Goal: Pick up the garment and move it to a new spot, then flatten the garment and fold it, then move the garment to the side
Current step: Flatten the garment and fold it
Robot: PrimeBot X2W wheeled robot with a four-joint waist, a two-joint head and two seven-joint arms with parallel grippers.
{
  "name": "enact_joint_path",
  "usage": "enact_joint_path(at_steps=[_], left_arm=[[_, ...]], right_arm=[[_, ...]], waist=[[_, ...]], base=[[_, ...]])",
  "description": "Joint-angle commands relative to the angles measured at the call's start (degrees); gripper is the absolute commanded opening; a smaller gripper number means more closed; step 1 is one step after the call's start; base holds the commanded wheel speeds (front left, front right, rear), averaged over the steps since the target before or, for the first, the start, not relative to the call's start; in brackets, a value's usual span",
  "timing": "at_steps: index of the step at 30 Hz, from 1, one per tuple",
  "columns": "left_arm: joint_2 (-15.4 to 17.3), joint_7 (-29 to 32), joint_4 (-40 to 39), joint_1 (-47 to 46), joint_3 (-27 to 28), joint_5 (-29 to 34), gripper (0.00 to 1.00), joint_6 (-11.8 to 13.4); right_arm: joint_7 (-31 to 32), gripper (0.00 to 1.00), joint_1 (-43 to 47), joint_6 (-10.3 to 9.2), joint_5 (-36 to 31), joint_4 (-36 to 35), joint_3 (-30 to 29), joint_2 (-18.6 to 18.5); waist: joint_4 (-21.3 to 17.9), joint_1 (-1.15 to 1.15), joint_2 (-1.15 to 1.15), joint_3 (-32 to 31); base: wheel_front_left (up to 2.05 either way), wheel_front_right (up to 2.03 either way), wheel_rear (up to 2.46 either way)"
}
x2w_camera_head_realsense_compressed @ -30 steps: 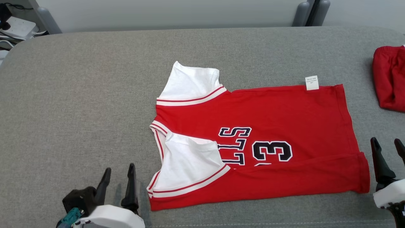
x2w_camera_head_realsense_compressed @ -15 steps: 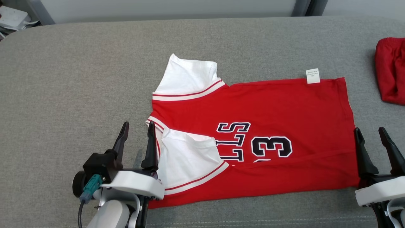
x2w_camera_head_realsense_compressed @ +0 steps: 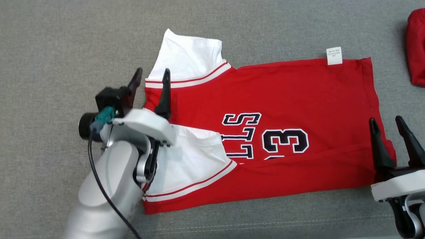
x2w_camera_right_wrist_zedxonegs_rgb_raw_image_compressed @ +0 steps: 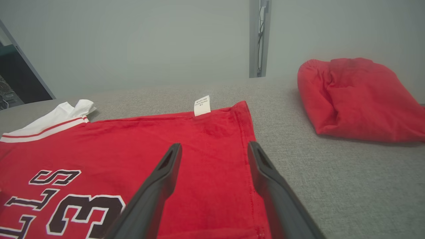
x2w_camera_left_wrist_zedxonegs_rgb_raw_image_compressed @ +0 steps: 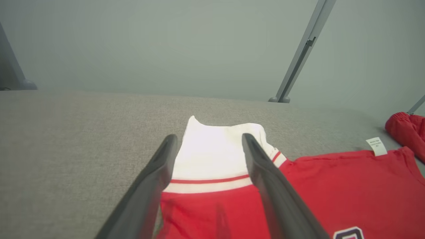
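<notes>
The red jersey (x2w_camera_head_realsense_compressed: 292, 93) lies flat on the grey cushion (x2w_camera_head_realsense_compressed: 66, 49), its near edge folded over. My left gripper (x2w_camera_head_realsense_compressed: 152, 75) hovers open at the far sleeve (x2w_camera_head_realsense_compressed: 186, 56) and my right gripper (x2w_camera_head_realsense_compressed: 385, 121) hovers open over the right hem, neither yet placed to take the far-side fold.

One jersey (x2w_camera_head_realsense_compressed: 298, 89), one red bundle (x2w_camera_head_realsense_compressed: 417, 43), one left gripper (x2w_camera_head_realsense_compressed: 152, 71), one right gripper (x2w_camera_head_realsense_compressed: 385, 119).
</notes>
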Motion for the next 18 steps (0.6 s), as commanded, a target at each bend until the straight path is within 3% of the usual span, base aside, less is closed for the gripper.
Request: enact_joint_path(at_steps=[1, 13, 18], left_arm=[[1.03, 0.27, -0.62, -2.75, 1.94, -0.21, 1.00, -0.41], [-0.18, 10.87, 19.30, -24.29, 0.27, -1.13, 1.00, -3.79], [-0.68, 15.12, 26.77, -31.23, -0.38, -1.40, 1.00, -3.97]], right_arm=[[-0.76, 1.00, -0.78, 0.00, -0.60, -1.64, 1.06, -1.53], [-0.76, 1.00, -3.83, 0.00, -0.67, -2.13, 2.35, -2.98], [-0.76, 1.00, -4.66, 0.00, -0.60, -2.27, 2.93, -3.12]], waist=[[-0.30, 0.00, 0.00, 1.16], [-1.91, 0.00, 0.00, 6.87], [-2.87, 0.00, 0.00, 8.60]], base=[[0.00, 0.00, 0.00], [0.00, 0.00, 0.00], [0.00, 0.00, 0.00]])
